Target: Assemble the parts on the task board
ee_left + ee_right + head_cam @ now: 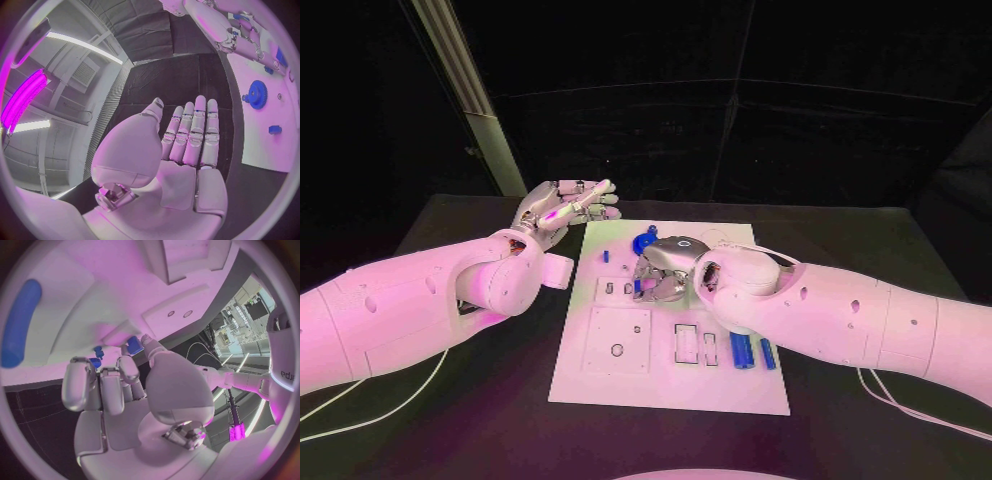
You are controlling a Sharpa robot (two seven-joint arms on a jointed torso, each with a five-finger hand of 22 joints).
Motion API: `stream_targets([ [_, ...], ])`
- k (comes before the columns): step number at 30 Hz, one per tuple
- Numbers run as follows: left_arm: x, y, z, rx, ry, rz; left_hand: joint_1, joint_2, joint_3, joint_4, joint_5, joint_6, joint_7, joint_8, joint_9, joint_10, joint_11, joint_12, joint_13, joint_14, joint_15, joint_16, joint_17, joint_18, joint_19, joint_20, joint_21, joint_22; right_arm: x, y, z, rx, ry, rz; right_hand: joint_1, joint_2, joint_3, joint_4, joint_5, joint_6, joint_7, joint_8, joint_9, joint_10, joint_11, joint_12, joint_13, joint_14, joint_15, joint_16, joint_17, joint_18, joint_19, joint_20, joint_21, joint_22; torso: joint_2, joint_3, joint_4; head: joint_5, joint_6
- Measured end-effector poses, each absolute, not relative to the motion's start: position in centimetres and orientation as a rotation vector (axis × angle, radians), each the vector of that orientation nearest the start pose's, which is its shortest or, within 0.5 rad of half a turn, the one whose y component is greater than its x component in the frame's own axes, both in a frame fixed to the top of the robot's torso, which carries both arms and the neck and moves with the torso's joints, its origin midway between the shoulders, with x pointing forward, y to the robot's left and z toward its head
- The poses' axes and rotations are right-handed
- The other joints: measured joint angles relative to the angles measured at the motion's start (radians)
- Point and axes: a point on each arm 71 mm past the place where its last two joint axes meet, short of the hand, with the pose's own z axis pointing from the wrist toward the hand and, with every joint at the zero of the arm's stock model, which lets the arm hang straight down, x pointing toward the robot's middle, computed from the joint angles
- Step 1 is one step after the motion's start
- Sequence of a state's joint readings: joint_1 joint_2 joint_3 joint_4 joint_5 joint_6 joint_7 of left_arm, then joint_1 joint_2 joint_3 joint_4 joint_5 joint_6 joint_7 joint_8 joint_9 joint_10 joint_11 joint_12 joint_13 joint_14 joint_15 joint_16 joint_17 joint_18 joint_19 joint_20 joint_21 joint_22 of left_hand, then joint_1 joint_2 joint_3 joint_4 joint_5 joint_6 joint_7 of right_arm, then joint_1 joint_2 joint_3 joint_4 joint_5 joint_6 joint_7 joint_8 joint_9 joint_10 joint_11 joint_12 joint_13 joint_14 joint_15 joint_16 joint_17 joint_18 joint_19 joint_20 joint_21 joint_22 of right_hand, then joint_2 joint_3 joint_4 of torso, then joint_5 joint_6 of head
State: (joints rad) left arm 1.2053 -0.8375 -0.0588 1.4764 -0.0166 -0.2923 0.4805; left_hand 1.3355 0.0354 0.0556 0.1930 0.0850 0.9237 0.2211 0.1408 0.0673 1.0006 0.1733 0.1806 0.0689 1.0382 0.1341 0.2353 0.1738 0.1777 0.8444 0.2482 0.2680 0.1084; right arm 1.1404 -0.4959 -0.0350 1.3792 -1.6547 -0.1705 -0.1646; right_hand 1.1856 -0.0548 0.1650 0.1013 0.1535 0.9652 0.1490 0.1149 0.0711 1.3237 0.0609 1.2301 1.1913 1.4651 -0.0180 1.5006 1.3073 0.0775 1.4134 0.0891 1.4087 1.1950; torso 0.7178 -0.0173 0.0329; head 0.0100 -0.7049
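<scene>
We see a smooth white plastic-looking task board on a matt black surface; the back of the right robot hand looks glossy, metallic.

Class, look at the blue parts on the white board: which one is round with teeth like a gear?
The blue gear near the board's far end, beside the open left hand. It is a toothed disc; the two parts at the near right are plain straight bars.

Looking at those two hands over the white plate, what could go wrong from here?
The right hand works low over the task board among small blue parts; its fingers might nudge one out of place. Its arm also passes close above two loose blue pegs and could brush them. The left hand hovers open beside the board.
</scene>
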Motion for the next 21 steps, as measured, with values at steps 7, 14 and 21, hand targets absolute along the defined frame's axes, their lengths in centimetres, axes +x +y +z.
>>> stream_targets([
  [7, 49.7, 22.1, -17.9, -1.052, 1.348, -1.563, 0.000, 0.000, 0.000, 0.000, 0.000, 0.000, 0.000, -0.004, 0.000, 0.000, 0.000, 0.000, 0.000, 0.000, 0.000, 0.000, 0.001, 0.000, 0.000, 0.000, 0.000, -0.001, 47.8, -5.9, -22.1, -0.442, 1.719, 0.693, -0.032, -0.004, -0.094, 0.063, -0.041, -0.028, 0.008, -0.008, 0.000, -0.011, 0.011, -0.008, -0.007, 0.000, 0.000, -0.002, 0.000, 0.000, 0.000, 0.000, 0.000, -0.002, 0.000, 0.0000, -0.0001, 0.000, 0.001],
  [14, 49.7, 22.1, -18.0, -1.054, 1.351, -1.559, 0.004, 0.004, -0.003, -0.003, 0.000, 0.007, -0.007, -0.004, 0.000, 0.011, -0.011, -0.003, 0.000, 0.019, -0.008, -0.004, 0.008, 0.000, 0.023, -0.004, 0.005, -0.001, 47.6, -6.1, -21.4, -0.415, 1.634, 0.731, -0.027, -0.008, -0.139, 0.076, -0.035, -0.042, 0.013, -0.012, 0.000, -0.020, 0.013, -0.014, -0.012, 0.000, 0.007, -0.005, 0.000, 0.000, -0.004, 0.004, -0.004, -0.004, -0.001, 0.0003, -0.0003, 0.000, 0.002],
  [21, 49.8, 22.3, -18.0, -1.049, 1.365, -1.543, 0.004, 0.004, -0.006, -0.006, 0.000, 0.048, -0.026, -0.004, 0.001, 0.080, -0.032, -0.014, 0.005, 0.158, -0.046, 0.030, 0.051, 0.000, 0.123, -0.042, 0.055, 0.012, 47.1, -7.9, -20.2, -0.385, 1.515, 0.838, 0.036, 0.010, -0.166, 0.069, 0.013, -0.050, 0.014, -0.014, 0.002, -0.022, 0.014, -0.014, -0.013, 0.000, 0.007, -0.019, 0.000, 0.000, -0.009, 0.009, -0.010, -0.013, -0.002, 0.0006, -0.0003, 0.001, 0.014],
])
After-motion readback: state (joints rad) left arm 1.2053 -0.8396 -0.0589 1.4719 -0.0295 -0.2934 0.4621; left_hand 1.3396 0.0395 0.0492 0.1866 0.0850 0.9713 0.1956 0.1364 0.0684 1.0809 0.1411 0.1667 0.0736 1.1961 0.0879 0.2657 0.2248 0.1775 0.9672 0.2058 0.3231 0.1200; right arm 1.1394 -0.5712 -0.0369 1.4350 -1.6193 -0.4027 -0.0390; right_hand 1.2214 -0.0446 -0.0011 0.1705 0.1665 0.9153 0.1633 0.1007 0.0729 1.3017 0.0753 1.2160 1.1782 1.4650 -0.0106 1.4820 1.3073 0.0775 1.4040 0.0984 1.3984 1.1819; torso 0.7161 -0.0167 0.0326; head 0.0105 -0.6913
